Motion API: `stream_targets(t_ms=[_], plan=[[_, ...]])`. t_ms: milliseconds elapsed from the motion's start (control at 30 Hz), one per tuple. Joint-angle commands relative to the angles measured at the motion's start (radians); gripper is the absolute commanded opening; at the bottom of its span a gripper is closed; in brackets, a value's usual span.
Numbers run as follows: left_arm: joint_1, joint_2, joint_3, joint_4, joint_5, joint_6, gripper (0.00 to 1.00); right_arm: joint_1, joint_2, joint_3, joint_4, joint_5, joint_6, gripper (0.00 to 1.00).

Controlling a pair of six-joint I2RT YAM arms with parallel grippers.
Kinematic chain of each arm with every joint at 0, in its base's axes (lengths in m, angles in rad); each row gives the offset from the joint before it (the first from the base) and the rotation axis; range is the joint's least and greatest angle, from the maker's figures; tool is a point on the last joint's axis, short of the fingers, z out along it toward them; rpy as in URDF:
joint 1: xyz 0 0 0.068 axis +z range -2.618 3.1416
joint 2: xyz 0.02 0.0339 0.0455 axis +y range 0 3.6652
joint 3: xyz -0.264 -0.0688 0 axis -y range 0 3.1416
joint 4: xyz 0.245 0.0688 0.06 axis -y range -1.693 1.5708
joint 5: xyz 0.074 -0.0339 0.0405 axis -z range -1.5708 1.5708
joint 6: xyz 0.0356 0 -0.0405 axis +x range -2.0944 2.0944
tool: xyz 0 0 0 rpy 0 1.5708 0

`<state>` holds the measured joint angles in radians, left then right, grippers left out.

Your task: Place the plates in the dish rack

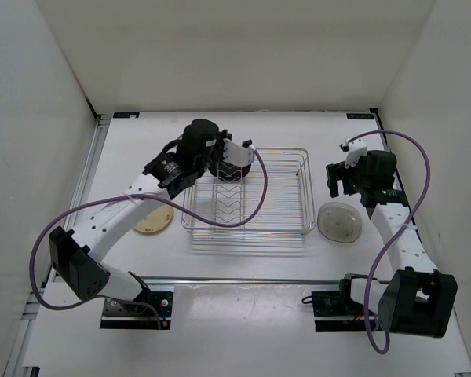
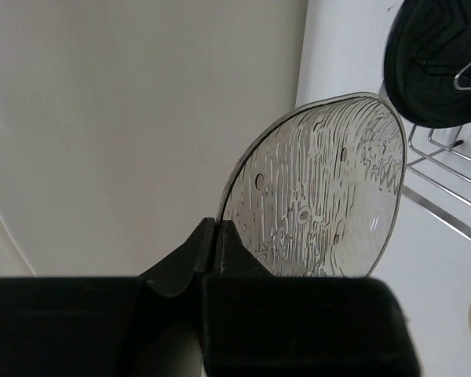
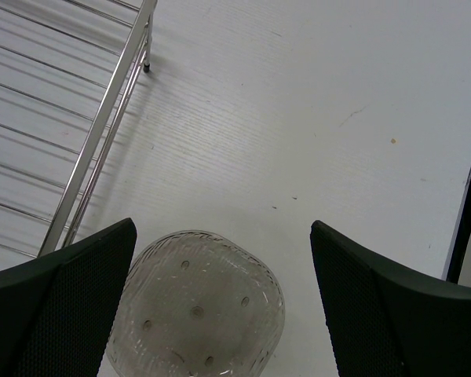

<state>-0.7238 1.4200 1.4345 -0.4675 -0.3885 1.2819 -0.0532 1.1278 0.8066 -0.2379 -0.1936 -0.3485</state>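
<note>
While the left hand [image 2: 216, 229] is clamped on the rim of one clear plate [image 2: 314, 196], holding it on edge near the far left corner of the dish rack [image 1: 282, 196], the right hand [image 3: 221, 228] hangs with its fingers [image 3: 63, 306] spread wide apart over the other clear plate [image 3: 196, 314]; that second plate lies flat on the white tabletop [image 3: 314, 94] just beside the rack's right side, touching neither finger; inside the wire basket a black plate [image 2: 436, 63] stands on edge at the far left end of the zigzag dividers [image 1: 228, 206], and it is the only plate seen in the rack; the left wrist view shows it just beyond the held plate, the two apart; a cream plate [image 1: 153, 220] lies flat on the tabletop outside the rack's left side, partly under the left arm [image 1: 110, 224], which reaches from the near edge toward the rack's far corner; the held plate's ribbed, bubbled surface faces the wrist camera, its lower edge hidden behind the fingers.
</note>
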Motion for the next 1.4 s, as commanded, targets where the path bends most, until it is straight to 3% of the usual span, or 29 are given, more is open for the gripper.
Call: stream_targets(t_ms=[0,1367], plan=[[-0.028,-0.007,-0.003,0.116,-0.030,0.071,0.10,-0.007,-0.030,0.000,0.011,-0.021,-0.006,0.94],[-0.132,0.157,-0.115,0.250,0.074,0.036,0.10,-0.016,-0.049,-0.009,0.020,-0.021,-0.006,0.94]])
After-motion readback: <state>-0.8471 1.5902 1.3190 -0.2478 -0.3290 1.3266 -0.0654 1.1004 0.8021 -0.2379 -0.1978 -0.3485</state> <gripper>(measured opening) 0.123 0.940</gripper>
